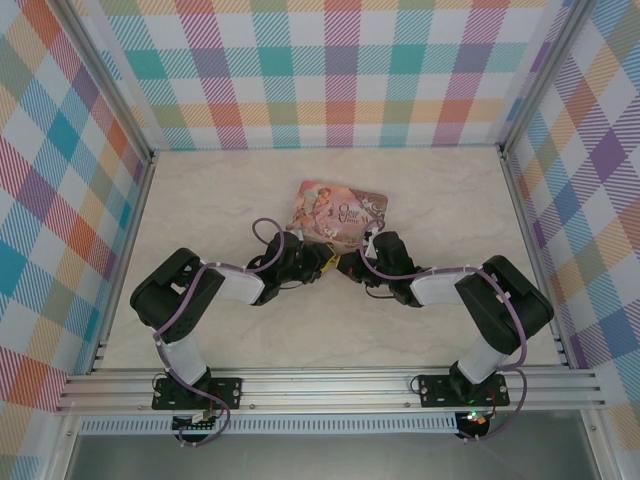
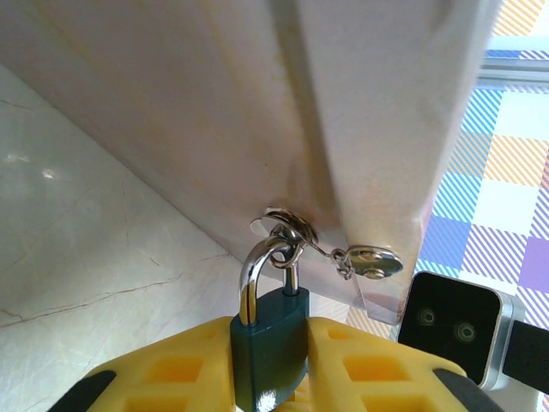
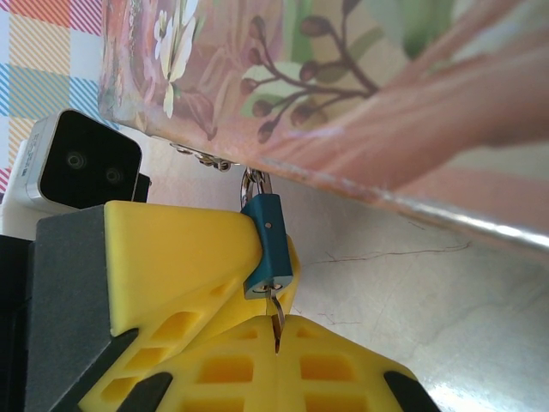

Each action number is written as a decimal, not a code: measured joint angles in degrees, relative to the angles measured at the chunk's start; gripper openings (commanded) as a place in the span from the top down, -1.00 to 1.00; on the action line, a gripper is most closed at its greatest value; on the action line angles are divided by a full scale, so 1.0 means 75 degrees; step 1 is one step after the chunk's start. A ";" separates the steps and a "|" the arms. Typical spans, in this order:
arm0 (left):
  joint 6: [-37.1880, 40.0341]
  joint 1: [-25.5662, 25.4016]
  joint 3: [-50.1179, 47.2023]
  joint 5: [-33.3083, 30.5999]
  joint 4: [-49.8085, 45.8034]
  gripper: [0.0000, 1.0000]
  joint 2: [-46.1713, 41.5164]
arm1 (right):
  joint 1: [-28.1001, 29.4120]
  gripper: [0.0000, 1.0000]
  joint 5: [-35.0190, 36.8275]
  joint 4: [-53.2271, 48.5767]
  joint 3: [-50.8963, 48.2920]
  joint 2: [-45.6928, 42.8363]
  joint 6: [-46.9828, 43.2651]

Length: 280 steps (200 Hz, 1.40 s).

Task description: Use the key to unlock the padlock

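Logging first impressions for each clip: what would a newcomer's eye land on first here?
The teal padlock, clamped in the yellow jaws of the left gripper, its silver shackle hooked through a ring on the pink tin in the middle of the table. At its underside, the right gripper pinches the small key, tip in the keyhole.
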 measured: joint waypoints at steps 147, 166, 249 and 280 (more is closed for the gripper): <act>-0.0102 -0.0015 -0.0003 -0.0052 0.0038 1.00 -0.0003 | -0.0003 0.26 0.0312 -0.0478 -0.0303 -0.0731 -0.0102; -0.0102 -0.0015 -0.0003 -0.0052 0.0035 1.00 -0.0003 | -0.0003 0.13 0.0530 -0.1017 -0.0318 -0.1198 -0.0580; -0.0012 -0.0015 0.0055 -0.0087 -0.0493 1.00 -0.0280 | -0.0009 -0.53 0.2229 -0.3171 -0.0525 -0.4188 -0.5170; 0.0050 -0.0015 0.0152 -0.0117 -0.0828 1.00 -0.0347 | -0.0015 -1.00 0.2582 -0.3042 -0.0906 -0.5598 -0.7341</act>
